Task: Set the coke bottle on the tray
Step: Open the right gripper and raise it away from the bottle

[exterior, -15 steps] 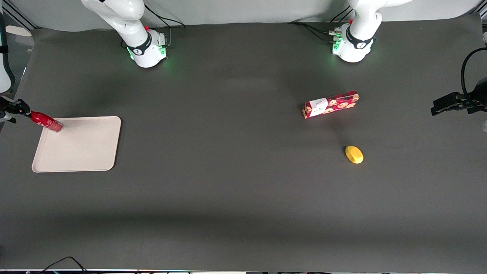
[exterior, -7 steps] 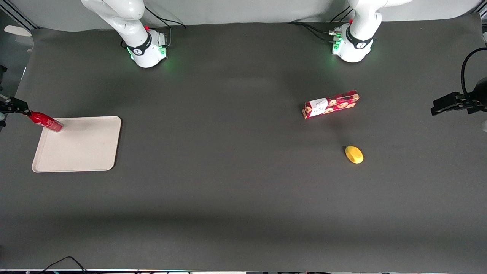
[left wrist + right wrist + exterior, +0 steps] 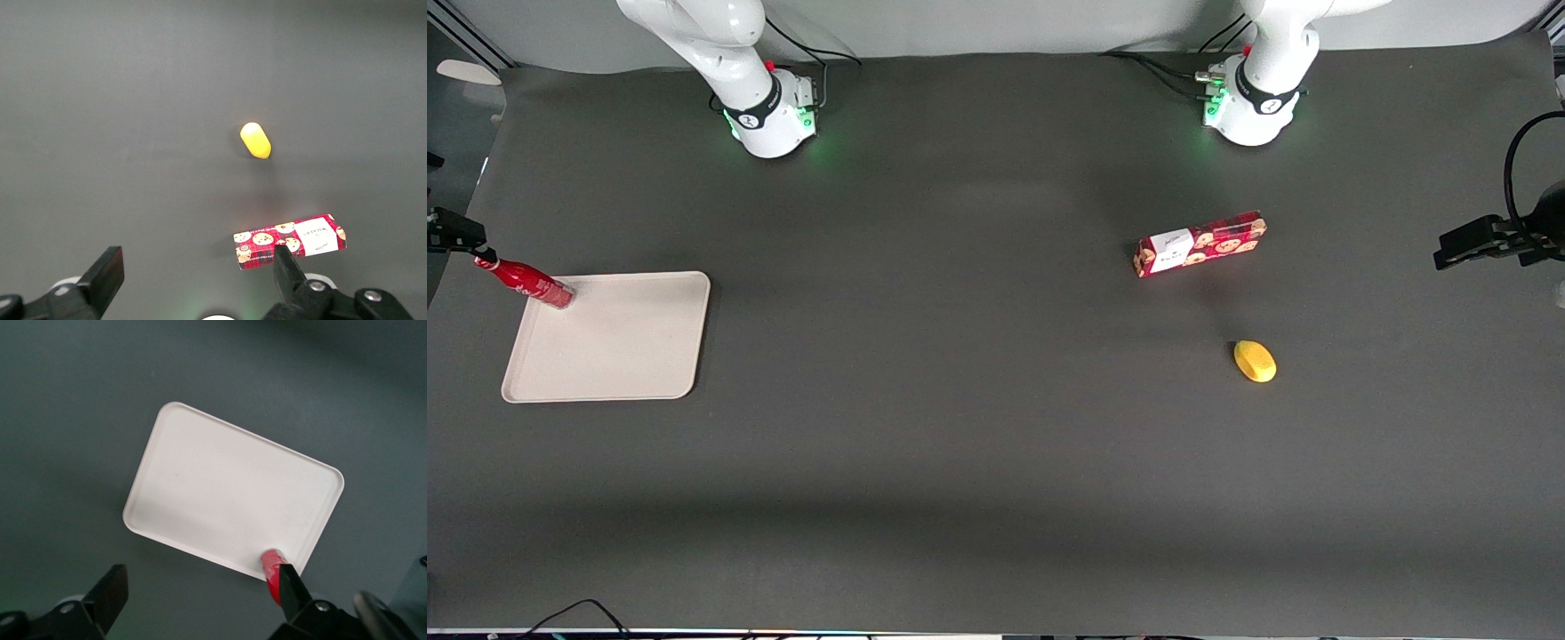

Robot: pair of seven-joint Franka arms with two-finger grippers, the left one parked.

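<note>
The coke bottle (image 3: 527, 282), red with a red cap, stands on the beige tray (image 3: 614, 347). It is at the tray corner farthest from the front camera, toward the working arm's end of the table. My gripper (image 3: 447, 235) hangs above and just off the bottle's cap, at the edge of the front view. In the right wrist view the gripper (image 3: 200, 572) is open, jaws wide apart and empty. The bottle (image 3: 272, 565) shows beside one finger, partly hidden by it, on a corner of the tray (image 3: 227, 493).
A red cookie box (image 3: 1199, 244) and a yellow oval object (image 3: 1255, 361) lie toward the parked arm's end of the table. Both also show in the left wrist view, the box (image 3: 287, 241) and the yellow object (image 3: 255, 140). The table's end edge runs close to the tray.
My gripper has drawn up and away from the bottle's cap toward the table's end. The bottle has stayed in place on the tray corner.
</note>
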